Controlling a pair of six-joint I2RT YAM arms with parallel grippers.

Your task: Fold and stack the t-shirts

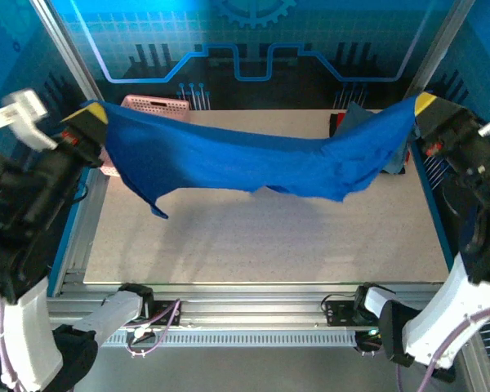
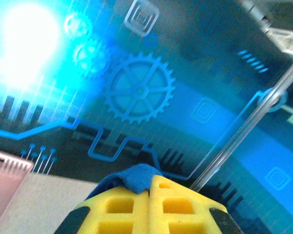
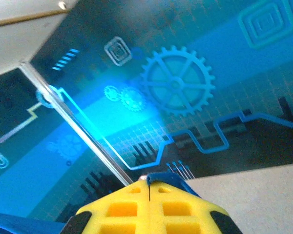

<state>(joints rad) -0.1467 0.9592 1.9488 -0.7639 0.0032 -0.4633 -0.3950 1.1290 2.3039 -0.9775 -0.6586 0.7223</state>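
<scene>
A royal-blue t-shirt [image 1: 253, 163] hangs stretched in the air across the back of the table, sagging in the middle. My left gripper [image 1: 92, 114] is shut on its left end, high at the far left. My right gripper [image 1: 424, 104] is shut on its right end, high at the far right. In the left wrist view a fold of blue cloth [image 2: 136, 179] is pinched between the yellow fingertips [image 2: 117, 204]. Blue cloth [image 3: 167, 178] pokes from the shut yellow fingertips [image 3: 176, 207] in the right wrist view too. A slate grey-blue t-shirt [image 1: 361, 114] lies at the back right, partly hidden behind the blue one.
A pink perforated basket [image 1: 155, 105] stands at the back left, mostly behind the hanging shirt. Something red and black [image 1: 336, 124] lies beside the grey-blue shirt. Metal frame posts [image 1: 65, 49] rise at both back corners. The speckled table top [image 1: 261, 237] lies under the shirt.
</scene>
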